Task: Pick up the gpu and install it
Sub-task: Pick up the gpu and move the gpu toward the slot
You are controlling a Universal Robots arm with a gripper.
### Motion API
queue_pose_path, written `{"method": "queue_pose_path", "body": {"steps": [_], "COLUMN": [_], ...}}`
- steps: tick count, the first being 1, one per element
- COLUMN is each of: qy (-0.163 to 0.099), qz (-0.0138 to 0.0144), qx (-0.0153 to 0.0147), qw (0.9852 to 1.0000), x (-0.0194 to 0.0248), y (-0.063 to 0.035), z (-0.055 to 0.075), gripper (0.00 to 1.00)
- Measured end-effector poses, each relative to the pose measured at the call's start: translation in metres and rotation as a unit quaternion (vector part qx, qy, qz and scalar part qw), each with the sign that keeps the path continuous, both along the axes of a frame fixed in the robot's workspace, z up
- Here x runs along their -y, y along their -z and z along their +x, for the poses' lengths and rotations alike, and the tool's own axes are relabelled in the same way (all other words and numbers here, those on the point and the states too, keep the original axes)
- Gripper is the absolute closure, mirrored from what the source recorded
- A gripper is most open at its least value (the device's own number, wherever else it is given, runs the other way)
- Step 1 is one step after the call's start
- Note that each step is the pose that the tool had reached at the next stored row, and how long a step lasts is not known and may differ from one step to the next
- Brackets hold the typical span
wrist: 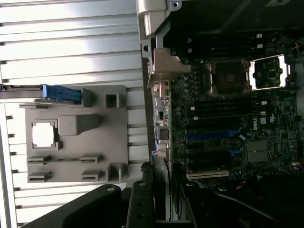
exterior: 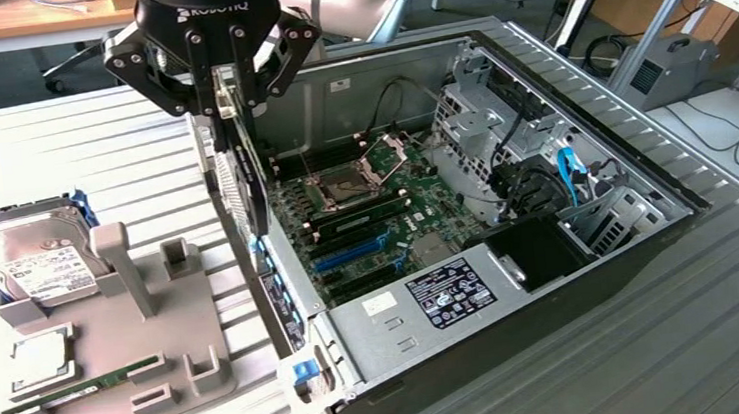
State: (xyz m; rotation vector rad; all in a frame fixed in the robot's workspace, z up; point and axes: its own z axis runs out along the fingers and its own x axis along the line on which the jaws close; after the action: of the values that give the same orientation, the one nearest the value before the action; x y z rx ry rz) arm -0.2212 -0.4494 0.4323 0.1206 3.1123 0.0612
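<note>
Exterior view: the gripper (exterior: 219, 98) hangs above the rear wall of the open computer case (exterior: 333, 100), which lies on its side on the slatted desk (exterior: 70, 143); the fingers (exterior: 251, 77) are clenched on the top edge of the gpu (exterior: 239, 168), which hangs edge-on and upright, lifted free and just over that rear wall; inside the case the motherboard (exterior: 370, 217) lies exposed, with the blue expansion slot (exterior: 347, 254) below and beside the card's lower end; outside the case, beyond its rear wall, the grey parts holder (exterior: 126, 329) carries the hard drive (exterior: 33, 257) and the memory stick (exterior: 84, 385). Wrist view: the same blue slot (wrist: 209, 137) shows inside the case. Step in hand, by judgement: pick-up done, card being positioned over the case, not yet seated. Seating would call for the connector edge parallel to and directly above the slot, the metal bracket lined up with the rear-wall opening, and a straight, even descent; a tilted card could snag the case rim.
</note>
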Motion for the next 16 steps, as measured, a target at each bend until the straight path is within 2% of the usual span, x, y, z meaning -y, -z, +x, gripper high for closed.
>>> {"method": "queue_pose_path", "body": {"steps": [16], "qy": [0.0], "qz": [-0.0001], "qx": [0.0], "qw": [1.0], "x": [0.0], "y": [0.0], "z": [0.0089], "gripper": [0.73]}}
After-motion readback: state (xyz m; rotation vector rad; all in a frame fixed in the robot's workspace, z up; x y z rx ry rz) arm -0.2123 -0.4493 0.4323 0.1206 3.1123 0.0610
